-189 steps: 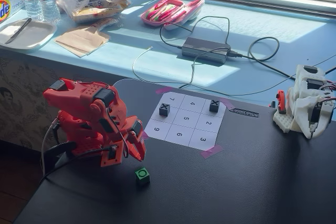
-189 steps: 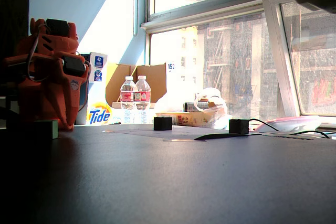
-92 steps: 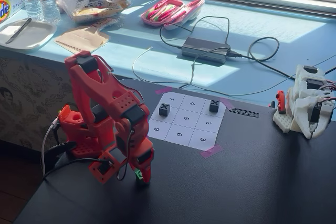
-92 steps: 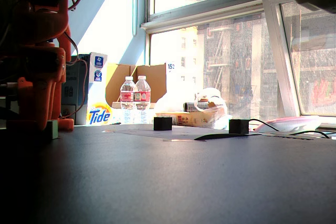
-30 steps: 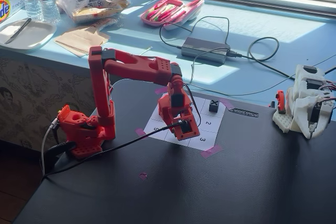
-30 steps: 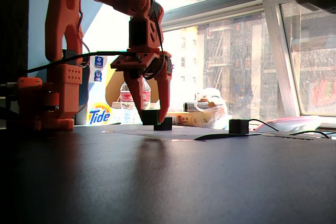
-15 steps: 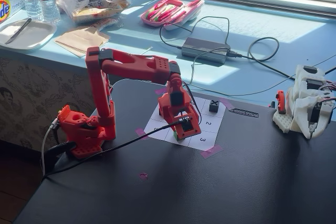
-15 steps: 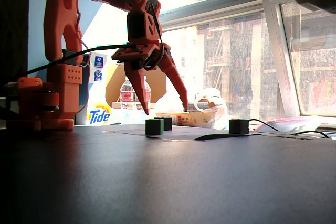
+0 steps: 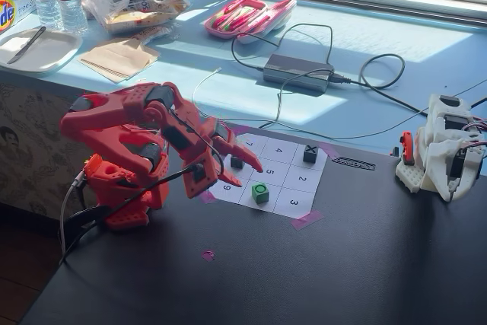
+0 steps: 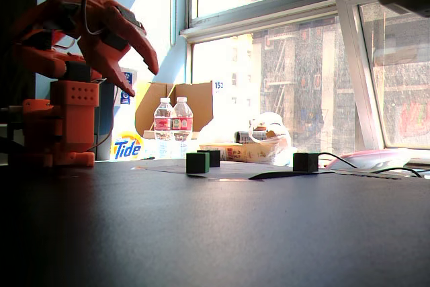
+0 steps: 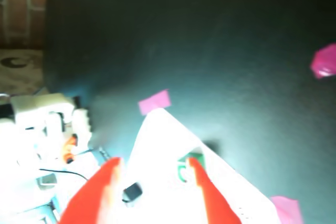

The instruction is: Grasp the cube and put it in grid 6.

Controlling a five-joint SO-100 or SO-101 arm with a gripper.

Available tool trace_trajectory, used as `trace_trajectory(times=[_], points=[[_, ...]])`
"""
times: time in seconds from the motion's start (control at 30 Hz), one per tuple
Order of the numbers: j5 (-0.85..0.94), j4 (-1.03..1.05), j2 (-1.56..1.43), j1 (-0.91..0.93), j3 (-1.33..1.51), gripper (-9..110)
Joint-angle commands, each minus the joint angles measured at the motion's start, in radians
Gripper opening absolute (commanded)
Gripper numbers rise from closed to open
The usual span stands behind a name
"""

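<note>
**Wrist view, plus the two fixed cams: claw empty, cube parked on 6**

Wrist view has the gripper [image 11: 152,182] coming in from the bottom edge, two red fingers [image 11: 202,190] spread wide with nothing between them. It's blown out and blurry, but you can make out the cube [image 11: 185,170] on the white paper past the tips. In a fixed view from above, the gripper [image 9: 232,169] sits released up in the air, over the grid's side edge around cells 7 and 8, with the red arm [image 9: 125,123] folded back toward its base.

The cube [image 9: 260,192] is at roughly 4 o'clock from the fingertips, well apart from them, sitting flat on grid 6 [image 9: 257,202] with its ring mark facing up. Low side cam agrees: gripper [image 10: 141,72] up high and open, cube [image 10: 197,162] resting on the paper.

Two black X cubes are on the sheet: one [image 9: 237,162] at 11 o'clock from the green one, partly behind the fingers, and one [image 9: 310,154] at 1 o'clock on the far corner cell. Pink tape [image 9: 306,219] holds the near corner at 4 o'clock.
</note>
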State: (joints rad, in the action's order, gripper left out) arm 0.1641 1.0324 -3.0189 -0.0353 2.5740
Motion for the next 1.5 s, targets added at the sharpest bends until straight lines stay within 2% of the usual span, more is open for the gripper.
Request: trace_trajectory(times=[0.0, 0.17, 0.2, 0.23, 0.27, 0.53, 1.47], points=[[0.014, 0.077, -0.193, -0.002, 0.141, 14], [0.031, 0.193, -0.282, 0.015, 0.259, 11], [0.031, 0.21, -0.282, 0.02, 0.272, 9], [0.034, 0.222, -0.282, 0.02, 0.287, 1], [0.038, 0.239, -0.282, 0.023, 0.305, 0], [0.078, 0.236, -0.282, 0.075, 0.403, 0], [0.083, 0.236, -0.282, 0.067, 0.405, 0]])
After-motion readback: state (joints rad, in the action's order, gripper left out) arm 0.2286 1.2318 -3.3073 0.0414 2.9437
